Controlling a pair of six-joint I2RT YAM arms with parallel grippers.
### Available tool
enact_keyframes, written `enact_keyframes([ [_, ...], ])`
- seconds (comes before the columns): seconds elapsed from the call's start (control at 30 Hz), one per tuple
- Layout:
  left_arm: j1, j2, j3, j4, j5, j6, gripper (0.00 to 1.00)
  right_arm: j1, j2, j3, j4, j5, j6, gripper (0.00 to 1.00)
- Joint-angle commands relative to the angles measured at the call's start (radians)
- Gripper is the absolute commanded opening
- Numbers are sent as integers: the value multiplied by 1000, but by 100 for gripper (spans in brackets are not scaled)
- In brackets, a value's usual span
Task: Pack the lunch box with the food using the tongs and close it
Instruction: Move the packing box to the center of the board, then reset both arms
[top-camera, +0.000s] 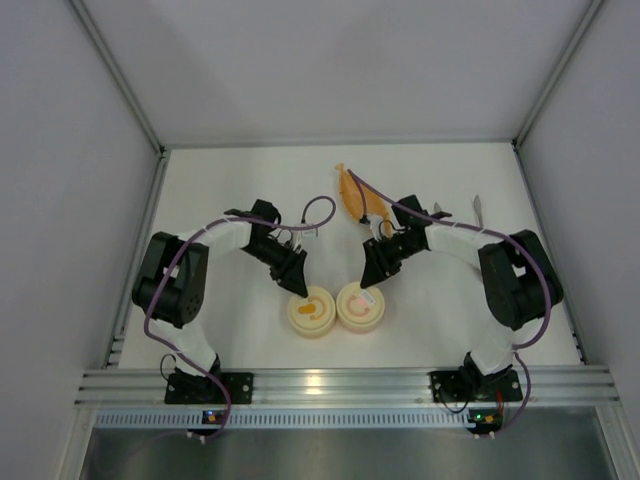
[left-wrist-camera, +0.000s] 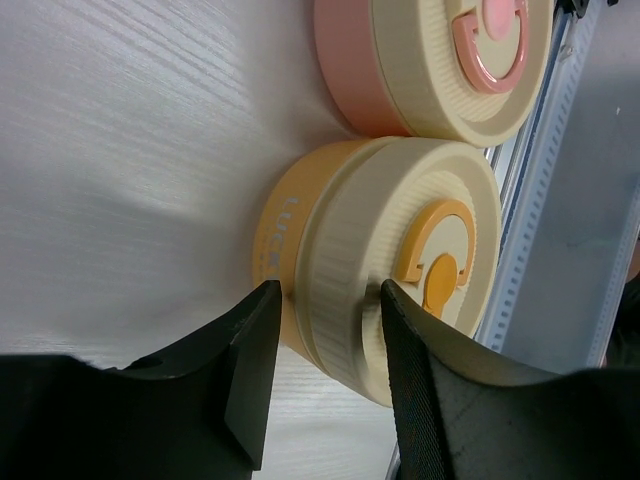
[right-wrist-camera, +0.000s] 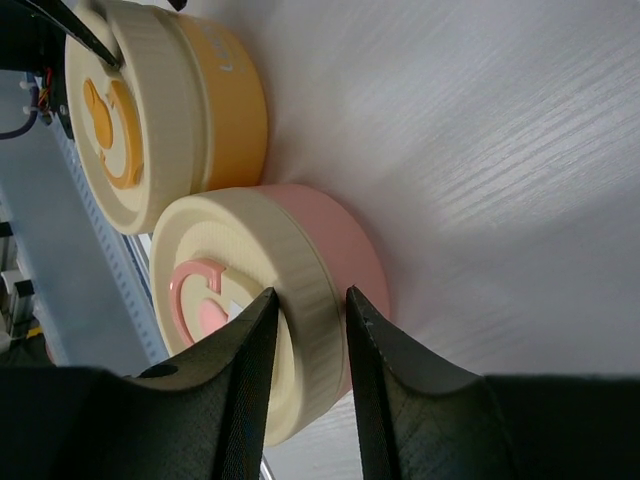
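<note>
Two round lunch boxes with cream lids stand side by side near the front: an orange one (top-camera: 310, 313) (left-wrist-camera: 300, 230) and a pink one (top-camera: 360, 305) (right-wrist-camera: 345, 235). Both lids are on. My left gripper (top-camera: 295, 283) (left-wrist-camera: 330, 290) straddles the orange box's lid rim (left-wrist-camera: 345, 300), open, with a gap at its left finger (left-wrist-camera: 250, 370). My right gripper (top-camera: 372, 278) (right-wrist-camera: 310, 295) is part open around the pink box's lid rim (right-wrist-camera: 310, 280). The slim silver tongs (top-camera: 478, 208) lie at the back right. The food is hidden.
An orange boat-shaped dish (top-camera: 352, 195) lies at the back centre, behind the right arm's wrist. The table's aluminium front rail (top-camera: 340, 383) runs just in front of the boxes. White walls close in the left, right and back sides.
</note>
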Motion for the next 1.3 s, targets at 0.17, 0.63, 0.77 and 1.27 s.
enact_keyframes([
  [0.17, -15, -6, -27, 64, -101, 7, 54, 25, -61, -24, -29, -8, -52, 36],
  [0.63, -7, -30, 23, 34, -104, -7, 75, 25, -95, 8, -56, 6, -60, 66],
  [0.77, 17, -49, 107, -38, -72, -1, 98, 22, -129, 103, -87, 14, -71, 76],
  [1.27, 196, -275, 315, -42, -116, -307, 98, -181, -348, 306, 5, 139, 96, 97],
])
